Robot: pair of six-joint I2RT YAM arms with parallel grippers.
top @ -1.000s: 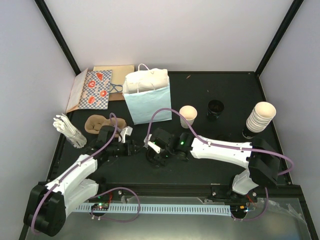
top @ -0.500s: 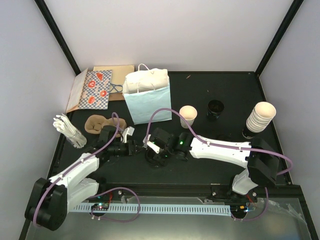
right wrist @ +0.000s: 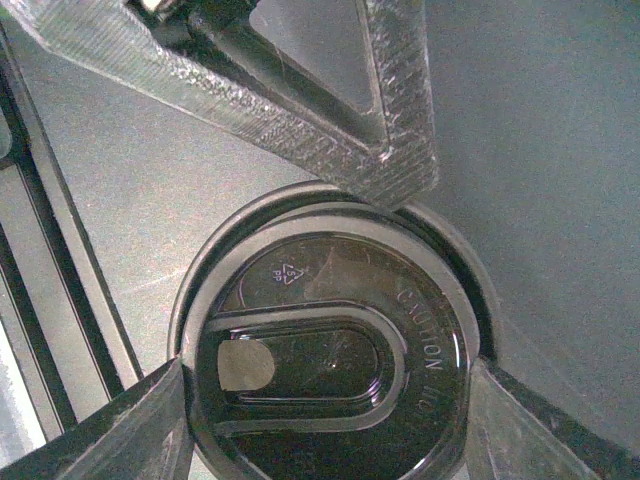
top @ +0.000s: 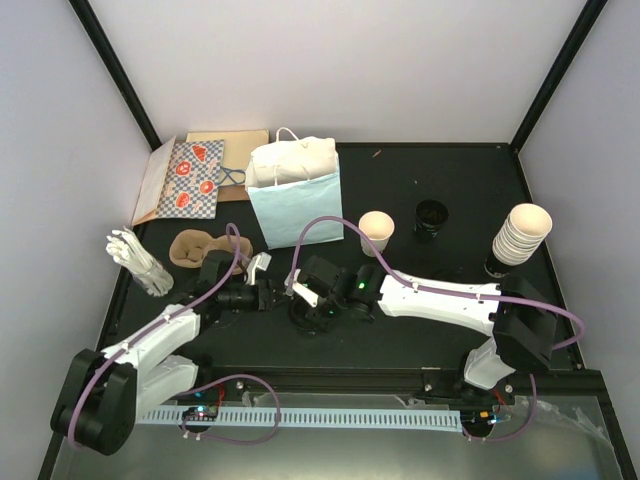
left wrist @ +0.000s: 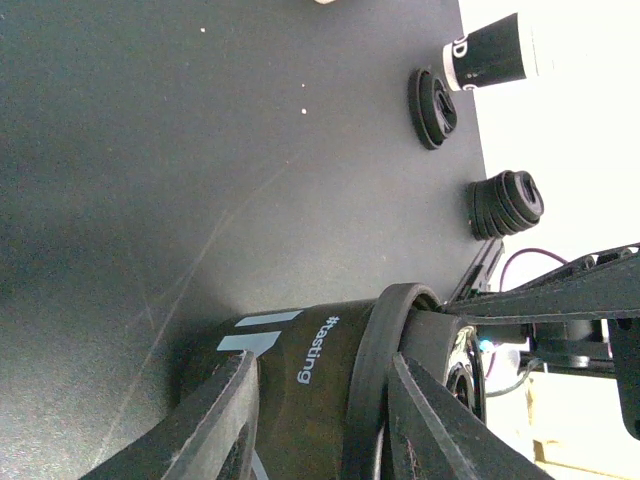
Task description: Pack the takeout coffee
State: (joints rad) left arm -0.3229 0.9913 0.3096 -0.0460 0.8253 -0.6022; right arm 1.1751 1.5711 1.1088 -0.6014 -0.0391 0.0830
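Black table (top: pixel 400 190): left gripper (left wrist: pixel 318 385) closes at rim of coffee cup's lid, right gripper (right wrist: pixel 330 430) grips the lid (right wrist: pixel 330 320).

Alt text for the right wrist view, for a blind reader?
A black lid with a sip hole, seen from above, sits between the fingers of the right claw, which touch its rim on either side. A dark ribbed finger from the other arm meets the rim from the frame's top.

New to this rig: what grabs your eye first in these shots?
Front and centre stands one black cup with a black lid: the right gripper clasps it from above, while a finger of the left gripper sits at the lid's rim. Behind them the light blue paper bag stands upright, and a stack of cups is at far right.
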